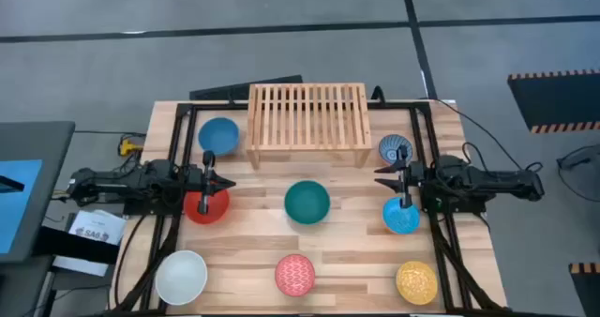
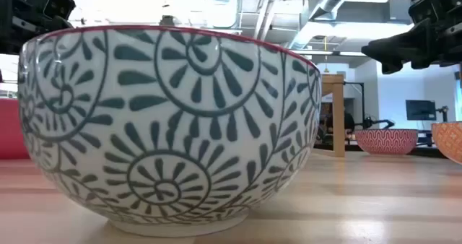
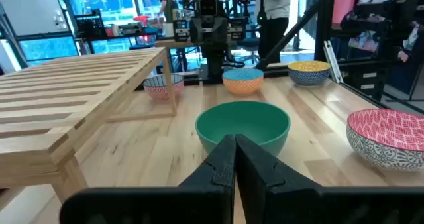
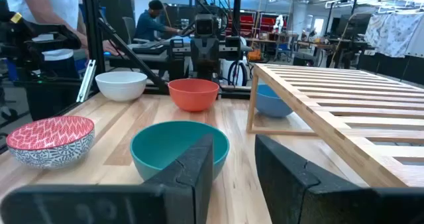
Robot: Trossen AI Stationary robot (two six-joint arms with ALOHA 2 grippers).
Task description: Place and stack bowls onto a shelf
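Room: workshop space with grey floor, desks, screens and people beyond the table, seen past both wrists.
Table (image 1: 356, 251): light plank top that carries everything.
Shelf (image 1: 307, 115): low slatted wooden rack at the far middle of the table, nothing on it yet; rigid and flat-topped, though bowl feet may sit unevenly across the slat gaps.
Left gripper (image 1: 208, 179): hovers at the left side over the red bowl (image 1: 208, 207), fingers pressed together, holding nothing.
Right gripper (image 1: 401, 178): hovers at the right side between the blue-white patterned bowl (image 1: 395, 150) and the light blue bowl (image 1: 401, 217), fingers a little apart, holding nothing.
Teal bowl (image 1: 307, 203): centre of the table, in front of the shelf, between the two grippers.
Other bowls: plain blue bowl (image 1: 219, 135) just left of the shelf; white bowl (image 1: 181, 275), red patterned bowl (image 1: 295, 274) and yellow bowl (image 1: 416, 281) along the near edge.
Handling: bowls look glazed and ceramic, so probably stiff, fairly heavy, slick and chippable.
Grip: rim pinch, one finger inside and one outside, seems best; set down gently when nesting.
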